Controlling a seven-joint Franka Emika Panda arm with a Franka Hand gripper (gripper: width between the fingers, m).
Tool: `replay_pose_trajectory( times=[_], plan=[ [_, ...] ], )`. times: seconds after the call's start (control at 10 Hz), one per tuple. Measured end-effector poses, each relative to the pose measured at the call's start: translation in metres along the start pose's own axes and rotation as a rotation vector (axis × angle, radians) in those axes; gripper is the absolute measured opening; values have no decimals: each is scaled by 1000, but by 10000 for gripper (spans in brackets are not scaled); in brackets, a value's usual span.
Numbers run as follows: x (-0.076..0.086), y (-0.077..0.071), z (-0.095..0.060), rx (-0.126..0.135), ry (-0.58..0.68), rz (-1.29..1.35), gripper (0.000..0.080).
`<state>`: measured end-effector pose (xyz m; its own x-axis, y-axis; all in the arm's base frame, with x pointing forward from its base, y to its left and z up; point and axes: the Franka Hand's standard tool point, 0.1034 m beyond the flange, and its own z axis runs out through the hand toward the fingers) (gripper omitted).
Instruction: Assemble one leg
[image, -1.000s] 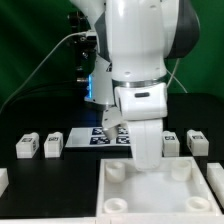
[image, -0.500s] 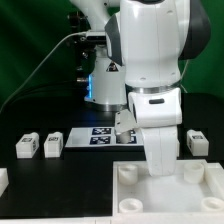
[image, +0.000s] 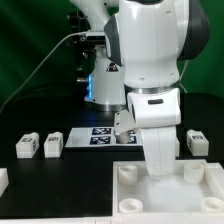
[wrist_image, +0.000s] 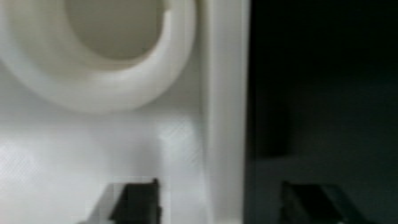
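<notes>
Two legs (image: 26, 146) (image: 52, 144), small white tagged blocks, stand on the table at the exterior view's left. A third leg (image: 196, 142) stands at its right. My arm's hand (image: 160, 150) reaches down over the large white tray-like piece (image: 122, 196), and it hides one of the fingertips in this view. In the wrist view my gripper (wrist_image: 222, 203) is open. One finger (wrist_image: 128, 200) is over the tray's inside. The other finger (wrist_image: 320, 200) is over the dark table. The tray's rim wall (wrist_image: 221, 110) runs between them, next to a round socket (wrist_image: 107, 40).
The marker board (image: 100, 136) lies flat behind the tray, between the left legs and my arm. A small white piece (image: 3, 180) lies at the exterior view's left edge. A green backdrop and cables stand behind the table.
Since one second ago my arm has moved toward the exterior view's right, and the tray now lies further right too. My arm has moved a little in the last half second.
</notes>
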<state>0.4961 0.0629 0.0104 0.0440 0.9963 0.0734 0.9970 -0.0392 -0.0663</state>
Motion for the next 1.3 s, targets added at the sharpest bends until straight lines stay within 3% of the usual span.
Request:
replay_pose_trajectory(
  times=[0.1, 0.2, 0.3, 0.4, 1.1, 1.3],
  plan=[
    [0, 0, 0, 0, 0, 1, 474],
    [0, 0, 0, 0, 0, 1, 474],
    [-1, 0, 0, 0, 0, 1, 606],
    [-1, 0, 0, 0, 0, 2, 641],
    [-2, 0, 0, 0, 0, 4, 649],
    [2, -2, -10, -12, -4, 117, 649]
  ],
)
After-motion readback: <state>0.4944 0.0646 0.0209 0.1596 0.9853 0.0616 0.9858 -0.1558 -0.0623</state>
